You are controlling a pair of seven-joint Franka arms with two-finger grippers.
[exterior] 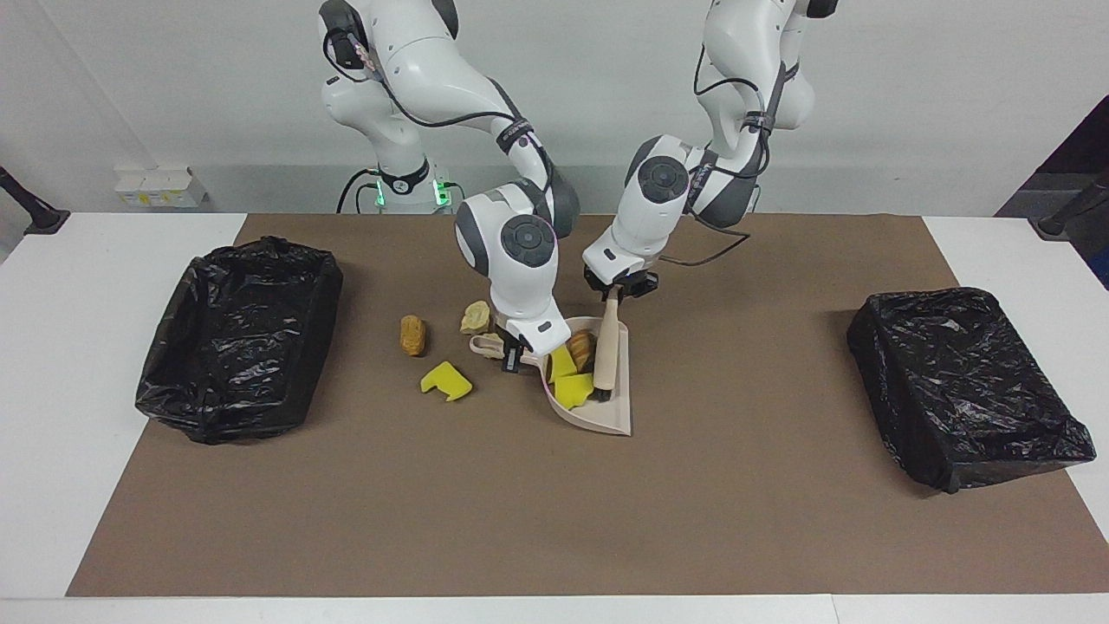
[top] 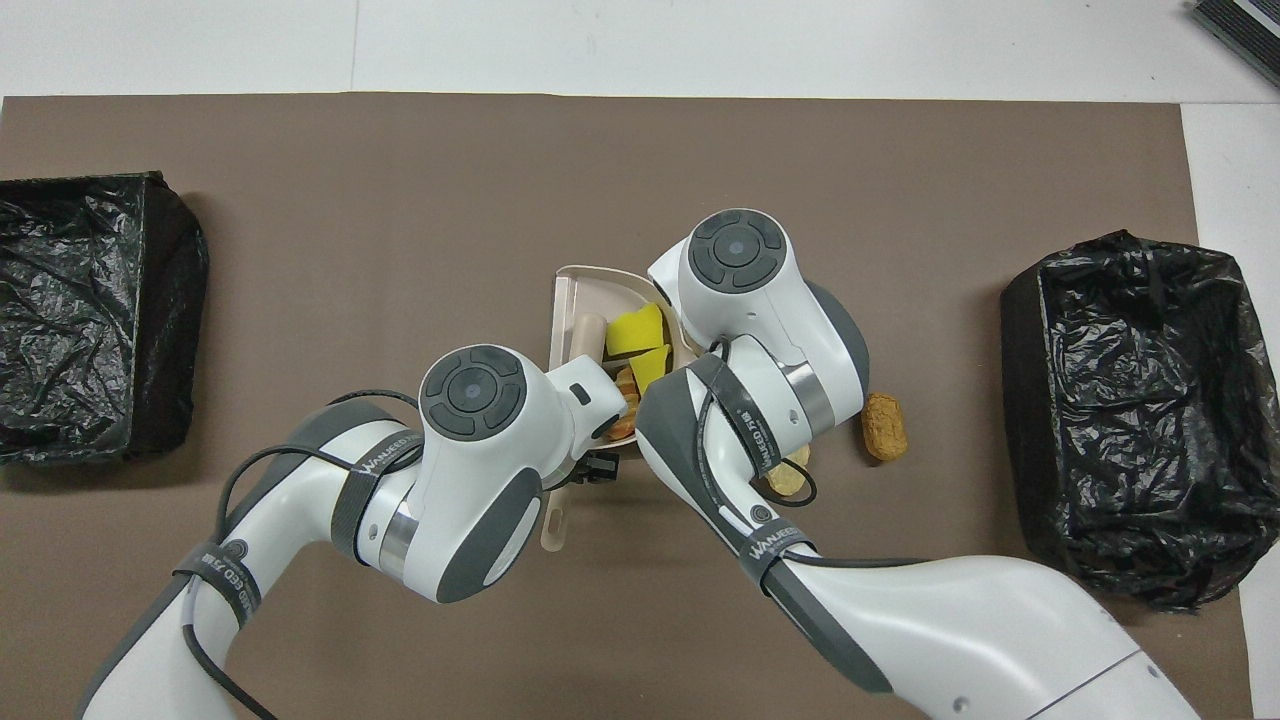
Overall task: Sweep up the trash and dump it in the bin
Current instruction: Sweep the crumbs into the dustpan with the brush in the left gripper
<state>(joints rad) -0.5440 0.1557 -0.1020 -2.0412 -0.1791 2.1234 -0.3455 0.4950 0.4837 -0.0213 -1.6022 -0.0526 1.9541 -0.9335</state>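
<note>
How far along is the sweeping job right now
Done: two yellow sponge chunks and a bread piece sit in the dustpan. In hand: the right gripper holds the dustpan's handle; the left gripper holds the brush over the pan. Left: yellow chunk, brown piece and beige lumps on the mat; nothing dumped in a bin yet.
</note>
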